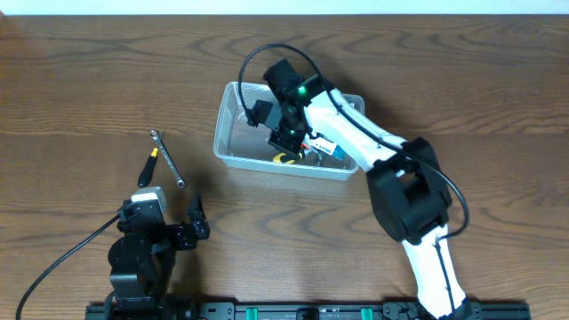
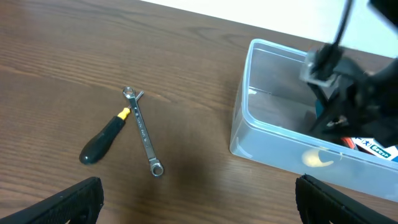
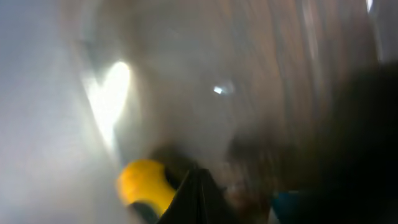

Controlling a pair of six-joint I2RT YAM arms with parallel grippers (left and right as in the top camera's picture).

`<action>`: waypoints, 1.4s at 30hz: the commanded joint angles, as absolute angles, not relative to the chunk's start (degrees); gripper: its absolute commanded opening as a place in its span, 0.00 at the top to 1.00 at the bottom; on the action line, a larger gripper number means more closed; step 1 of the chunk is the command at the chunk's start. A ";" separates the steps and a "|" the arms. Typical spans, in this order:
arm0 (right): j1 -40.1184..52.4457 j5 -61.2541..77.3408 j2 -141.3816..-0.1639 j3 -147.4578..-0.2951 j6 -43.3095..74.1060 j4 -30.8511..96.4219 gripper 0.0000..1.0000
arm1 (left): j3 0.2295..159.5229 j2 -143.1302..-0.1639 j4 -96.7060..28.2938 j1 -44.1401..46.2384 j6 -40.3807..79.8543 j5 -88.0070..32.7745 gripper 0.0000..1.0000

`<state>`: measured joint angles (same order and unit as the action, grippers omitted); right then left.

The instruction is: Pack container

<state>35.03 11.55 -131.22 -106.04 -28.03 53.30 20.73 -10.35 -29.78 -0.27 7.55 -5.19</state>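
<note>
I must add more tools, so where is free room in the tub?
The tub's left half, between its left wall and the right hand, is bare. Its right half is crowded with that hand, a yellow item and a small box.

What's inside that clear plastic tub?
The right hand reaches into the tub, next to a small blue-and-white box and a yellow object. The hand covers whatever lies beneath it, and I cannot tell whether it grips anything.

The clear plastic container (image 2: 261, 140) is glinting glossily. The wrench (image 2: 143, 132) is shining as polished metal. The screwdriver (image 2: 102, 142) is showing a matt black handle, and the table (image 1: 89, 71) is showing grained brown wood.
</note>
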 commanded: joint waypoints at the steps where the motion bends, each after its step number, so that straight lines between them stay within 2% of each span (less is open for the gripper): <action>1: 33.39 4.62 -132.35 -106.41 -20.25 52.93 0.99 | 22.00 -10.35 -29.76 -0.32 7.84 -5.37 0.02; 5: 32.16 -3.86 -132.22 -106.43 -12.84 52.07 0.99 | 22.00 -10.35 -29.76 -0.32 7.84 -5.37 0.02; 7: 31.44 -3.14 -132.22 -106.43 -11.81 52.38 0.99 | 21.98 -10.35 -29.76 -0.32 7.84 -5.37 0.02; 11: 31.16 6.83 -132.22 -106.43 -22.41 54.72 0.99 | 22.00 -10.35 -29.76 -0.32 7.84 -5.37 0.02; 19: 33.58 8.69 -129.78 -106.76 -28.21 56.01 0.98 | 22.00 -10.35 -29.76 -0.32 7.81 -5.37 0.02; 25: 36.36 13.39 -124.73 -106.76 -40.27 65.28 0.99 | 22.00 -10.35 -29.78 -0.32 7.81 -5.37 0.02; 28: 36.86 14.00 -123.42 -106.76 -42.76 69.01 0.98 | 22.00 -10.35 -29.76 -0.32 7.81 -5.34 0.02; 32: 36.93 13.96 -123.11 -106.76 -41.98 68.36 0.93 | 22.00 -10.35 -29.76 -0.32 7.81 -5.37 0.02; 36: 36.62 13.65 -123.11 -106.76 -37.39 62.06 0.94 | 22.00 -10.35 -29.76 -0.32 7.81 -5.37 0.02; 42: 35.77 5.54 -123.11 -106.78 -21.89 49.34 0.94 | 21.98 -10.35 -29.76 -0.32 7.81 -5.37 0.02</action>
<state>36.86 9.39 -123.76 -106.08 -31.35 51.33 20.73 -10.35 -29.78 -0.27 7.53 -5.19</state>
